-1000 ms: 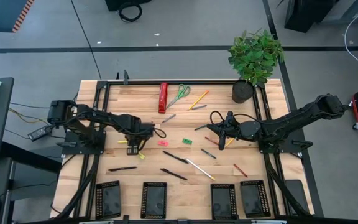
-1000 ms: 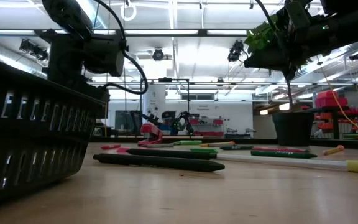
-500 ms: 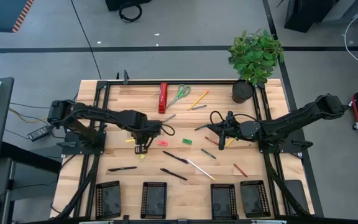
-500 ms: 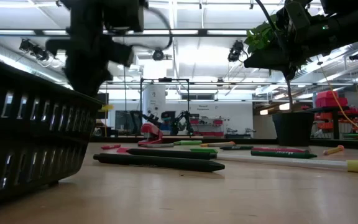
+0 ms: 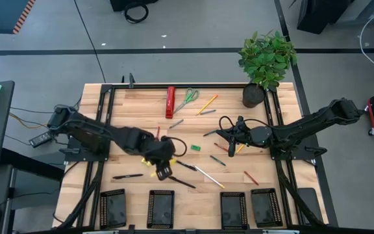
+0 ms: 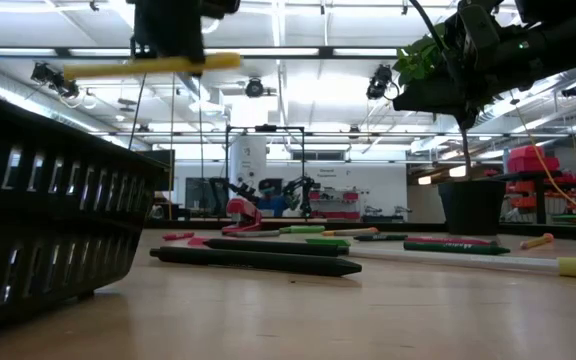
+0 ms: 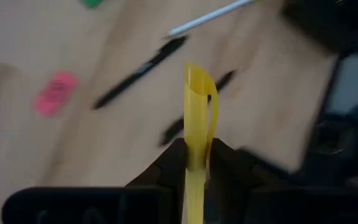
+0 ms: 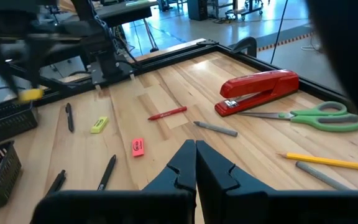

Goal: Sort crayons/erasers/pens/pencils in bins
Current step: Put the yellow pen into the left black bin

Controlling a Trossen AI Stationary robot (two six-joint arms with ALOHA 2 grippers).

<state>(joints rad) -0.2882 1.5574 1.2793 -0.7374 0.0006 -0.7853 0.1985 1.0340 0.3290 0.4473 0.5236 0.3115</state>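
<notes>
My left gripper (image 5: 163,171) is over the table's near middle, shut on a yellow pen (image 6: 118,67) held level high above the wood. The left wrist view shows the pen's clip end (image 7: 196,81) past the fingers. My right gripper (image 5: 230,139) hovers shut and empty right of centre (image 8: 196,163). A pink eraser (image 8: 137,147), a yellow eraser (image 8: 99,124) and a green eraser (image 5: 195,147) lie flat on the table. Black pens (image 5: 182,182), a whitish pencil (image 5: 209,176) and a red crayon (image 5: 250,177) lie nearby. Four black bins (image 5: 162,208) stand along the near edge. My left gripper pinches the yellow pen's shaft (image 7: 195,146) between its two fingers (image 7: 171,163), somewhat off its middle. The fingers come from above, pointing down, and lie across the pen. The pen is lifted clear of the table and sits level.
A red stapler (image 8: 260,90), green scissors (image 8: 322,117) and a yellow pencil (image 8: 325,162) lie toward the far edge. A potted plant (image 5: 265,62) stands at the far right corner. One bin's ribbed wall (image 6: 48,200) fills the low view's left.
My left gripper has taken the yellow pen off the table at the left of centre, risen, and swung toward the near edge and the right, turning as it went. The pen now hangs level, high above the wood.
</notes>
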